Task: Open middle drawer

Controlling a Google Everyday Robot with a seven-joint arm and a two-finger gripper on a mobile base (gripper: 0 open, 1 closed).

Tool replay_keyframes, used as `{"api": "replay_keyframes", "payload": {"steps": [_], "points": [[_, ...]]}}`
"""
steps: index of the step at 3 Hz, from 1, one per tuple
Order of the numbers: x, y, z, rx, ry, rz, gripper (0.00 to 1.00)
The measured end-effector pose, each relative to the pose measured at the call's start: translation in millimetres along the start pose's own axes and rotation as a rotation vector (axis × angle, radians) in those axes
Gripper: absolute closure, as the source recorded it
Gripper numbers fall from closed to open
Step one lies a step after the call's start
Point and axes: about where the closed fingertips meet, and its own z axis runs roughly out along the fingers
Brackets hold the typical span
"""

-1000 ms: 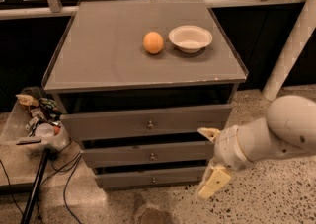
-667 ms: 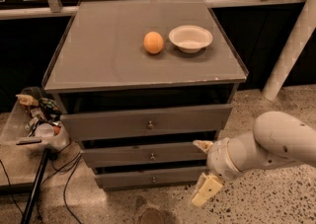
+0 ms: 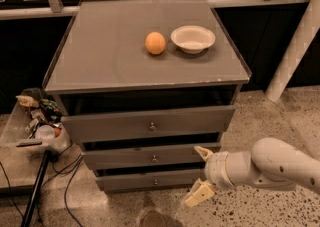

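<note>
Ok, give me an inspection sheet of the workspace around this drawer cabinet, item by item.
Surface: grey cabinet top, holding an orange and a white bowl.
Job's things: middle drawer, not pulled out, knob untouched.
Clutter: bin of odds and ends, left of the cabinet.
End effector: open, low at the drawer fronts' right end, clear of the knob.
Cables: black cables on the floor, left.
Surroundings: speckled floor, white pole on the right.

I see the middle drawer as matt grey painted wood with a small shiny metal knob. My gripper, low at the drawer's right end, shows cream, plastic-looking fingers spread apart on a smooth white arm. The floor looks like speckled polished stone.
</note>
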Motion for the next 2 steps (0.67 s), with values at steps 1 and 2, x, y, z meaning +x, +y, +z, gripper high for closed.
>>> {"api": "replay_keyframes", "payload": {"steps": [1, 2], "points": [[9.0, -17.1, 21.1, 0.024, -0.047, -0.002, 0.0], [10.8, -25.9, 28.6, 0.025, -0.04, -0.008, 0.0]]}}
